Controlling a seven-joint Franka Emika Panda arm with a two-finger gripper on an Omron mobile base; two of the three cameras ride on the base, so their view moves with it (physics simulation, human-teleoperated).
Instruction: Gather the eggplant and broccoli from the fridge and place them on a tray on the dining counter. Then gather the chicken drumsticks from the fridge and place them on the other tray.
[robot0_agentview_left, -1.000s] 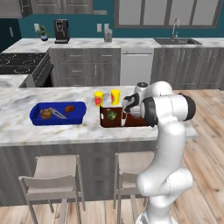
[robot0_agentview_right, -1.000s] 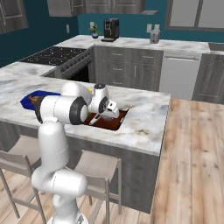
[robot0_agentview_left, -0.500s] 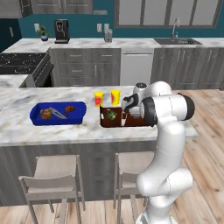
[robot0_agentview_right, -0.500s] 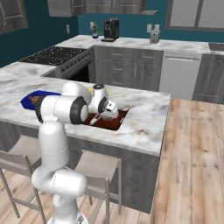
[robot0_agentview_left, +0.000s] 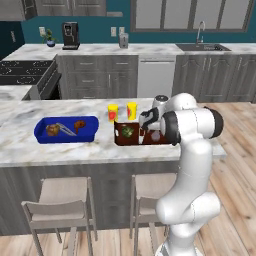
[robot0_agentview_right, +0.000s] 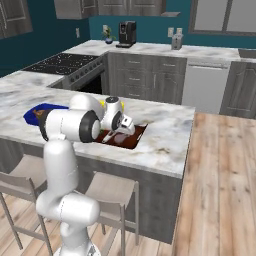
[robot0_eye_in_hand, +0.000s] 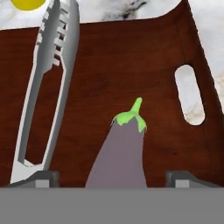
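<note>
The robot's own forearm hides the right end of the brown tray (robot0_agentview_left: 131, 142) in the left base view, so the eggplant (robot0_eye_in_hand: 122, 153) there is only a pale blur past the wrist. In the hand view its lower end is cut off by the bottom edge. It lies on the dark wood floor of the tray, long axis running up the picture, green stem cap pointing away from the camera toward the far wall, roughly level with the slot handle (robot0_eye_in_hand: 189, 94) cut in the side wall to its right. The gripper (robot0_eye_in_hand: 111, 177) hangs just above it with the jaws spread wide, one fingertip (robot0_eye_in_hand: 41, 178) on each side of the purple body and clear of it, gripping nothing. Metal tongs (robot0_eye_in_hand: 46, 83) lie on the tray to the left of the eggplant, near it, about parallel, their tips cut off at the top. The broccoli (robot0_agentview_left: 127, 131) is a small green lump at the tray's left end. Two yellow cups (robot0_agentview_left: 122, 111) stand behind the tray; no writing can be read. The blue tray (robot0_agentview_left: 65, 131) holds two brown pieces, too small to name
</note>
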